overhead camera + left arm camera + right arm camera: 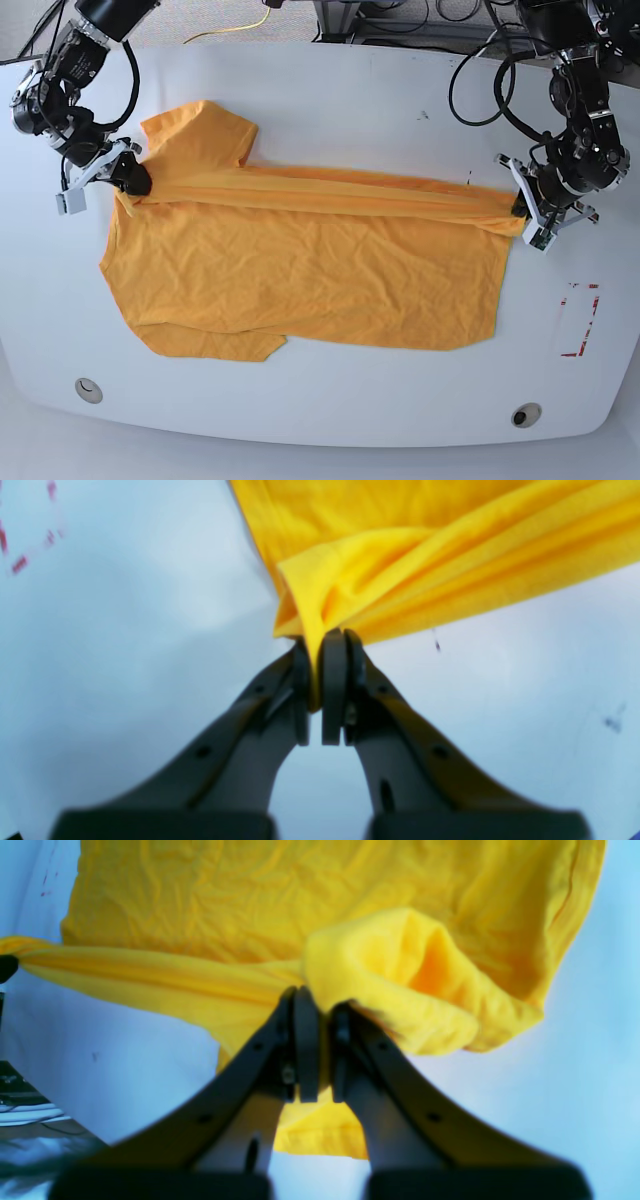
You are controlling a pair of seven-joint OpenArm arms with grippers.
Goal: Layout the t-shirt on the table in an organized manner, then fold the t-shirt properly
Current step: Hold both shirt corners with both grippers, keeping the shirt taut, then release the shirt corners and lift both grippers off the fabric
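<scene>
The white surface (330, 90) carries little besides the shirt (300, 280). A red tape outline (580, 320) sits near the front corner on the left arm's side, well apart from the cloth. Two round grommets are set along the front edge, one (88, 390) towards the right arm's side and one (524, 414) towards the left arm's. Black cables (480, 70) loop down behind the left arm, and a yellow cable (240, 25) lies on the floor beyond the back edge. Nothing lies on or across the shirt.

The shirt is orange-yellow and spreads across the middle of the surface, lengthwise from side to side. One short sleeve (200, 135) points to the back, another (215, 345) to the front. The main body lies flat with fine creases. Its back edge is folded over towards the middle and pulled into a taut ridge (320, 195) that runs straight between the two arms.

The right tool (316, 1040) is closed tight on a bunched fold of the shirt at the sleeve end. The left tool (320, 680) is likewise clamped on a thin pinch of cloth at the opposite end, with the fabric fanning away from its tips.
</scene>
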